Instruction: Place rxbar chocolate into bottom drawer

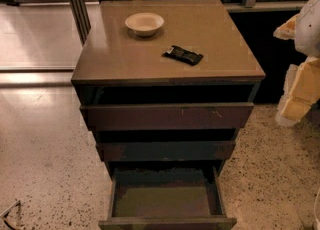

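Three drawers stacked down the front of a cabinet point(220, 29) - the upper drawer point(167, 116) and the middle drawer point(167, 150) each stood out a little, and only the bottom one reached well forward. The bottom drawer point(162, 200) was pulled out much further, so that its dull greenish-brown floor lay in plain view behind its dark front panel at the lower edge of the camera view. Nothing could be seen lying inside it.

On the flat tan top of the cabinet lay the rxbar chocolate point(183, 55), a small black bar set at a slant, right of centre and nearer the front edge than the back. It was flat on the surface, with small pale markings at its left end. Behind it and to the left sat a round cream bowl point(144, 23), upright and well apart from the bar.

At the right edge of the view hung the gripper point(300, 91) - a pale, yellowish-white shape beside the cabinet's right side, level with its top and upper drawer, touching neither cabinet nor bar. It was open, though partly cut off by the edge.

A speckled floor point(45, 164) spread around the cabinet, and a dark post point(77, 4) rose behind its left corner.
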Robot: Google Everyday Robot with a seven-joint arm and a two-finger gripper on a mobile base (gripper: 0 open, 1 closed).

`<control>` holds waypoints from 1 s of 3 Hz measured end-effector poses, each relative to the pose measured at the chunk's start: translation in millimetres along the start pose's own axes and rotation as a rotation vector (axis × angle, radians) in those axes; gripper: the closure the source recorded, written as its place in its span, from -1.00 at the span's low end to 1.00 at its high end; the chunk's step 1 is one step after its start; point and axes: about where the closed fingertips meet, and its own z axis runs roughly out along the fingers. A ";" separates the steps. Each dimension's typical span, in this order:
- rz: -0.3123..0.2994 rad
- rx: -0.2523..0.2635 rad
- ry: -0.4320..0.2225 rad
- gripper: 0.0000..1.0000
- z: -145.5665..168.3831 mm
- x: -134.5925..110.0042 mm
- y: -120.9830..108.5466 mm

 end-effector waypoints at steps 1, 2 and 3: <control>0.000 0.000 0.000 -1.00 0.0 0.0 0.0; 0.015 0.010 -0.019 -1.00 0.1 -1.2 -5.3; 0.070 0.035 -0.103 -1.00 13.3 -2.4 -31.6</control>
